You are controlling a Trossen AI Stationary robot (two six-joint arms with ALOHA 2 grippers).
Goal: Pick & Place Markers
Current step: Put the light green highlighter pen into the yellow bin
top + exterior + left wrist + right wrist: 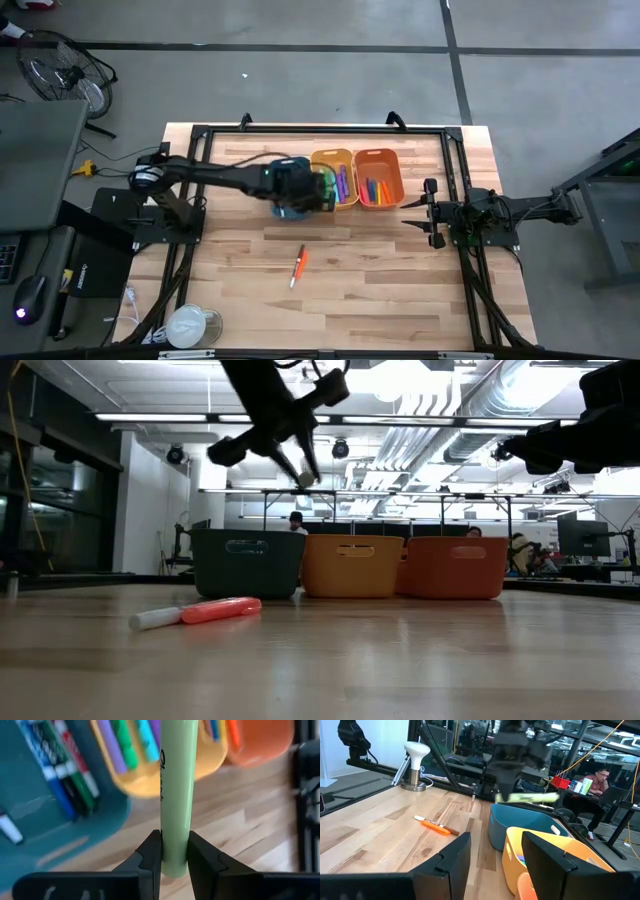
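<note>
Over teal bin [60, 835], pale-green marker [176, 790] (black script)

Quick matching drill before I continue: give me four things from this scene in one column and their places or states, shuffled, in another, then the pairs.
1. light green marker
2. orange marker
3. right gripper
4. teal bin

A. lying on the bare table
B. open, waiting beside the orange bin
C. clamped in the left gripper
D. end of the row, next to the yellow-orange bin

Pairs: 1-C, 2-A, 3-B, 4-D
</note>
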